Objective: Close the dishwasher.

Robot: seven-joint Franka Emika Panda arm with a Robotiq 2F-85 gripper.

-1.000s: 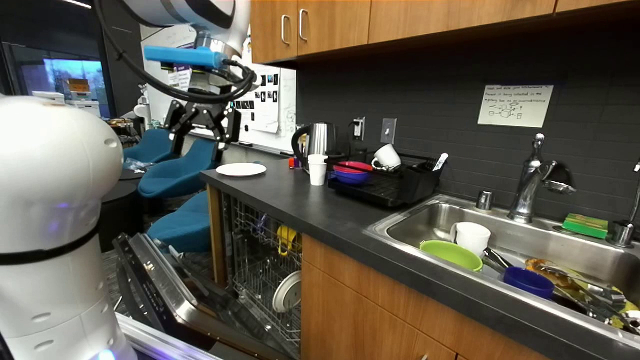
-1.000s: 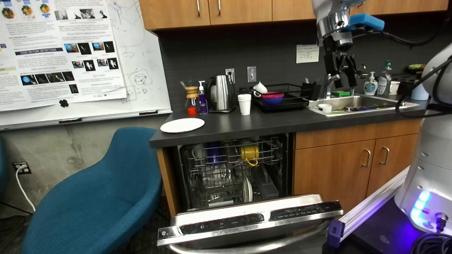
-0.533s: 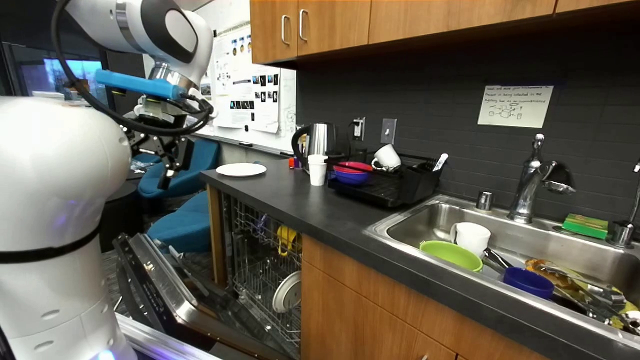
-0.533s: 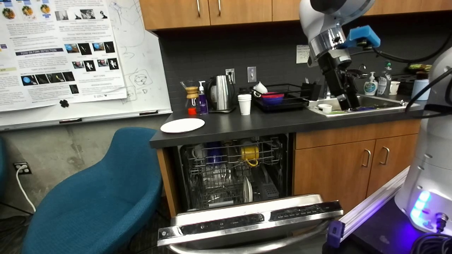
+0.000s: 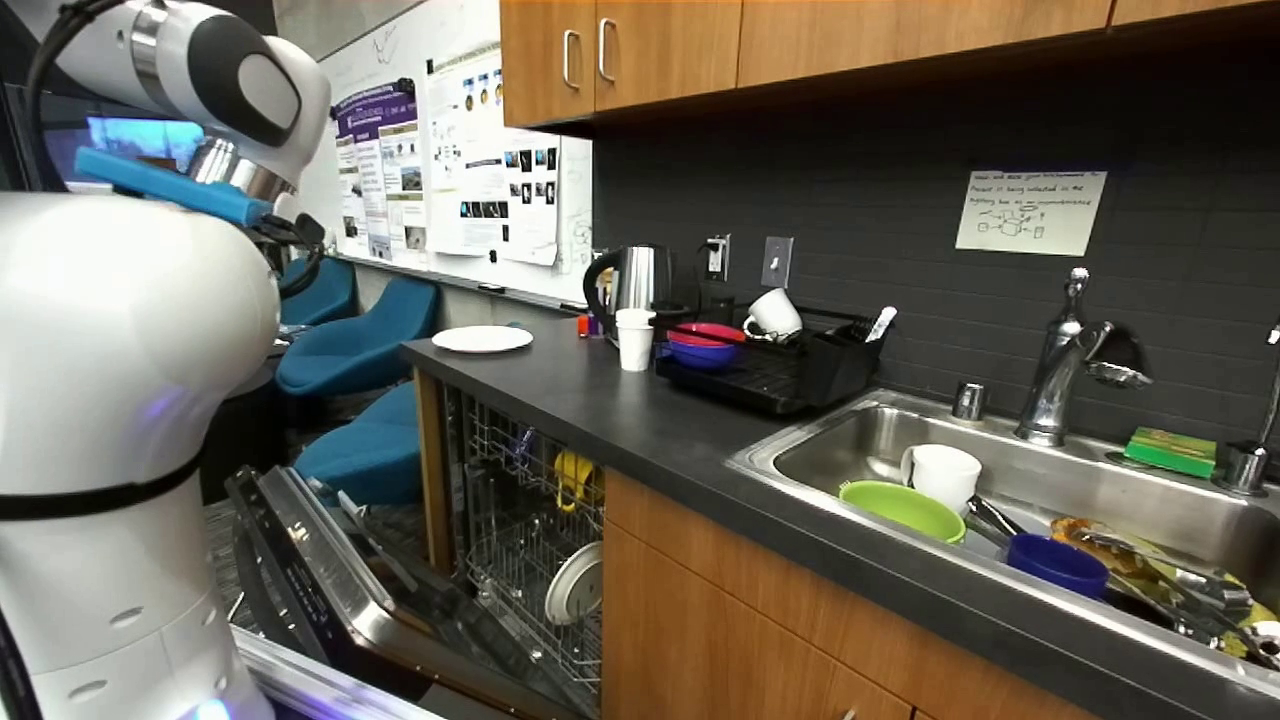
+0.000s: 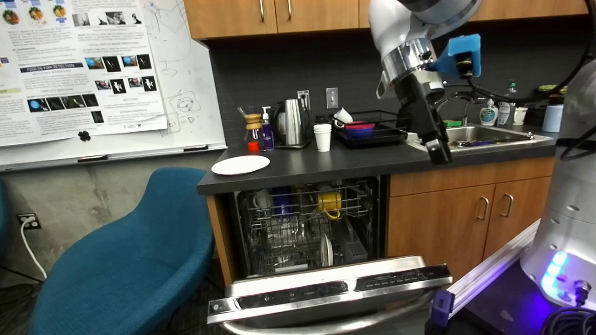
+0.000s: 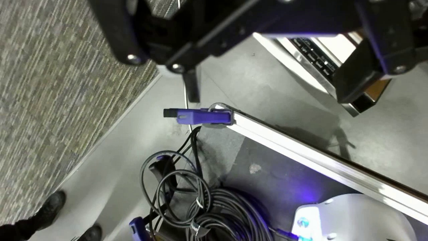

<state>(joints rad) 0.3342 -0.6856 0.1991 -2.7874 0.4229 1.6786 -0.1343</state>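
Note:
The dishwasher door (image 6: 330, 291) is tilted open in both exterior views (image 5: 325, 575), its control panel and handle facing outward. Its wire racks (image 6: 307, 211) show inside, with a yellow mug (image 6: 329, 203) and a white plate (image 6: 327, 250). In an exterior view my gripper (image 6: 438, 151) points down, above and to the right of the door, touching nothing. It is hidden behind the arm in the other view. In the wrist view the gripper (image 7: 274, 93) has its fingers wide apart with nothing between them. The door's panel edge (image 7: 312, 57) shows between the fingers.
A metal rail (image 7: 301, 147) with a purple end cap (image 7: 204, 116) runs beside the robot base. Coiled cables (image 7: 220, 214) lie nearby. The dark countertop (image 6: 298, 167) overhangs the dishwasher. A blue chair (image 6: 139, 251) stands left of the door. A person's shoes (image 7: 53, 204) show at a corner.
The arm has swung away from the sink side and lowered, and the gripper has tilted. In an exterior view it has gone behind the arm's shoulder. The dishwasher door has not moved.

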